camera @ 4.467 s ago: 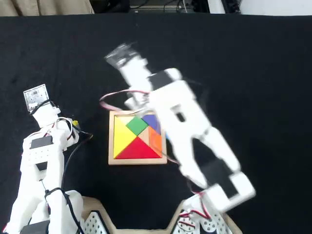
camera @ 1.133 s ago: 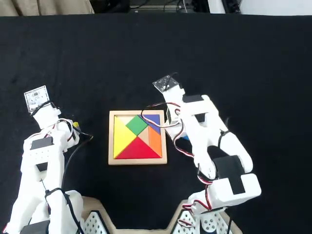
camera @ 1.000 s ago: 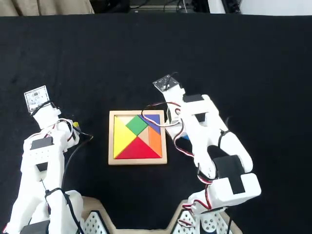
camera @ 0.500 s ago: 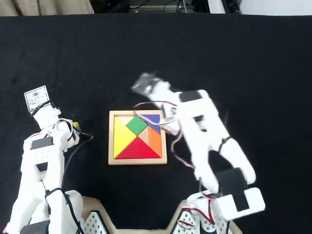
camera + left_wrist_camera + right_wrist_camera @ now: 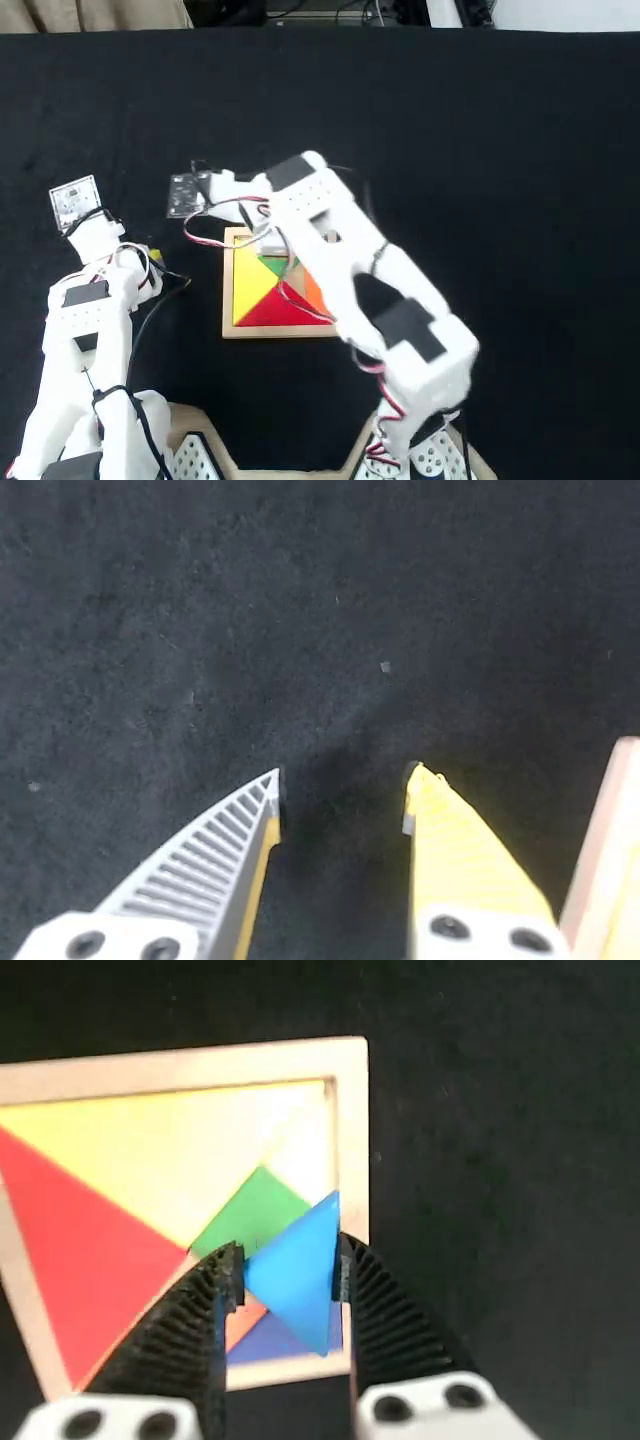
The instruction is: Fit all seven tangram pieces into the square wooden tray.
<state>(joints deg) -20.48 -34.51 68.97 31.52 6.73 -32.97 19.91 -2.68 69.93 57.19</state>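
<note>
Judging from the left, the left gripper [image 5: 342, 780] plays no part in this step: its jaws stand moderately apart with nothing between them, low over the black worktop [image 5: 500, 150], just beside the outer rim of the wooden tray [image 5: 227, 290].

The tray lies near the middle of the worktop and looks mostly filled. 5 coloured pieces can be counted inside it: a large yellow triangle [image 5: 150, 1150], a large red triangle [image 5: 90, 1260], a green square [image 5: 255, 1215], an orange piece [image 5: 245, 1325] and a purple piece [image 5: 265, 1345]. A pale patch sits in the corner next to the green square; I cannot tell whether it is a bare slot or a light-coloured piece.

The right arm stretches across the tray, and the right gripper [image 5: 288, 1260] has its jaws closed on a blue triangle [image 5: 295, 1280], held by 2 of its edges above the green square and the purple piece. It hangs over the tray and is not yet seated.

So roughly 5 of 7 are in, 1 is in the air, and the 7th is unaccounted for.

No brand, label or writing can be read.
</note>
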